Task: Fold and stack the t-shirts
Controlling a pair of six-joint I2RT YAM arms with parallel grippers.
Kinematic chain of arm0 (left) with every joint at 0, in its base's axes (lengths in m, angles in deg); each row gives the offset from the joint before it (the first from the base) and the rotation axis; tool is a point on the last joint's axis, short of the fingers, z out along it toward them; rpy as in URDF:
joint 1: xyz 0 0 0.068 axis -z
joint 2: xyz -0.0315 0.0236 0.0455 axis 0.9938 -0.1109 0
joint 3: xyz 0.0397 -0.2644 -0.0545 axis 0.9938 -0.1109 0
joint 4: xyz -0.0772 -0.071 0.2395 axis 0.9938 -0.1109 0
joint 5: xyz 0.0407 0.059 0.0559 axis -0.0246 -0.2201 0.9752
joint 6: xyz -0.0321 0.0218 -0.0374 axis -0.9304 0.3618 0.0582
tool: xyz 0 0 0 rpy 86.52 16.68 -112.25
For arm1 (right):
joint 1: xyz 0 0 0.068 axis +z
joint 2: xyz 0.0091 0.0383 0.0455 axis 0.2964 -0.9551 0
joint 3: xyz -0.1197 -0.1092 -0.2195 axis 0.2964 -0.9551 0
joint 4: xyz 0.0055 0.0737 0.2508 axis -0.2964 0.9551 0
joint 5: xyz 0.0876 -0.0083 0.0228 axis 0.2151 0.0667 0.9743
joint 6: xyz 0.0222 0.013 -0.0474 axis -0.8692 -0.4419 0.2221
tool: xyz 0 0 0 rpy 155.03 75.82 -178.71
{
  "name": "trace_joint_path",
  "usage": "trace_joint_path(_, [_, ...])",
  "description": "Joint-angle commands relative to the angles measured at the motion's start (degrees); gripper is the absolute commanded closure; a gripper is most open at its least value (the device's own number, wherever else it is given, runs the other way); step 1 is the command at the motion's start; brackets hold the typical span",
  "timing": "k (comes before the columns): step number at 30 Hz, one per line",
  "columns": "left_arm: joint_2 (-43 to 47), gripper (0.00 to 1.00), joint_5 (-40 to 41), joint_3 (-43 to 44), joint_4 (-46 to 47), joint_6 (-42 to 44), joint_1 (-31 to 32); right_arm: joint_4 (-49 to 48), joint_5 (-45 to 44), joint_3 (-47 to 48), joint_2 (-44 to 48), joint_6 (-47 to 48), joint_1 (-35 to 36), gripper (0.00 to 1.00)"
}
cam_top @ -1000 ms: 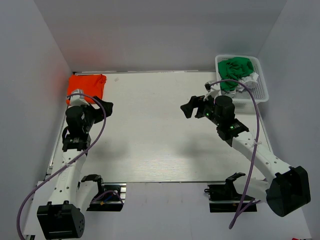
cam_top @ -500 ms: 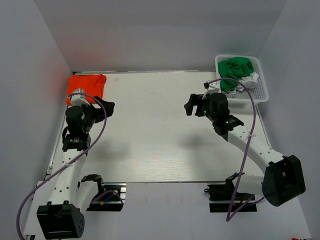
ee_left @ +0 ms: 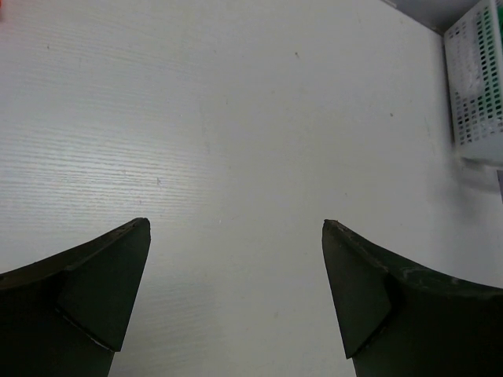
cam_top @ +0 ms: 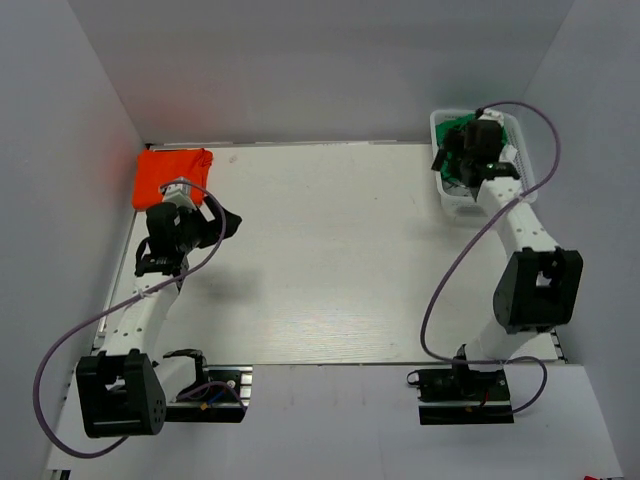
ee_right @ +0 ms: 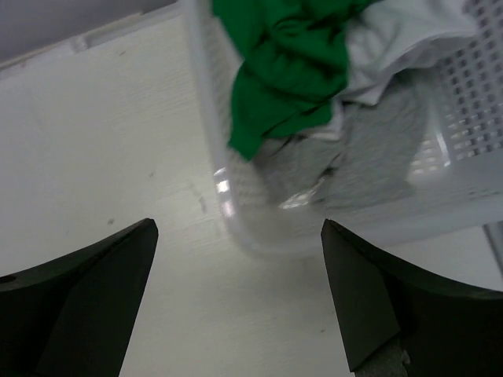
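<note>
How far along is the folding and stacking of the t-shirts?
Done: the orange t-shirt lies folded at the far left corner. In hand: nothing; the right pincer hovers open over the basket, left pincer open too. Left: green t-shirt, white t-shirt, grey t-shirt, crumpled inside.

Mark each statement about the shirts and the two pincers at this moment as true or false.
1. The orange t-shirt lies on the table at its far left corner, outside the basket. True.
2. The left pincer is shut on the orange t-shirt. False: it is open and empty over bare table.
3. The green t-shirt is in the basket. True.
4. The right pincer grips the grey t-shirt. False: it is open at the basket's edge and holds nothing; the grey t-shirt lies in the basket.
</note>
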Motion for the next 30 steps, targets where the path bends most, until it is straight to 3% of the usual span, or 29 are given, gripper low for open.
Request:
trace_joint_path(1, [-1.66,0.00,-1.89,2.61,0.75,1.90,0.06,7.75,0.61,10.52,-5.76,2.24,-7.21,0.10])
trace_joint_path(4, [-2.73,0.00,-2.51,2.61,1.46,2.43,0.06,14.25,5.34,22.19,-13.58,5.57,-11.62,0.10])
trace_joint_path(11, [-4.93,0.00,-4.35,3.75,1.46,5.06,0.06,20.60,4.74,35.07,-28.53,13.48,-17.07,0.10])
trace_joint_path(17, [-8.43,0.00,-2.60,3.84,0.33,5.06,0.06,19.11,11.24,39.73,-36.00,17.35,-19.36,0.10])
trace_joint_path(23, [-11.42,0.00,-1.54,5.16,-0.29,5.06,0.06,18.58,7.47,40.27,-42.67,19.29,-19.62,0.10])
trace_joint_path(30, [-12.57,0.00,-1.01,5.69,-0.29,5.06,0.06,17.53,6.41,39.83,-43.92,19.03,-19.27,0.11])
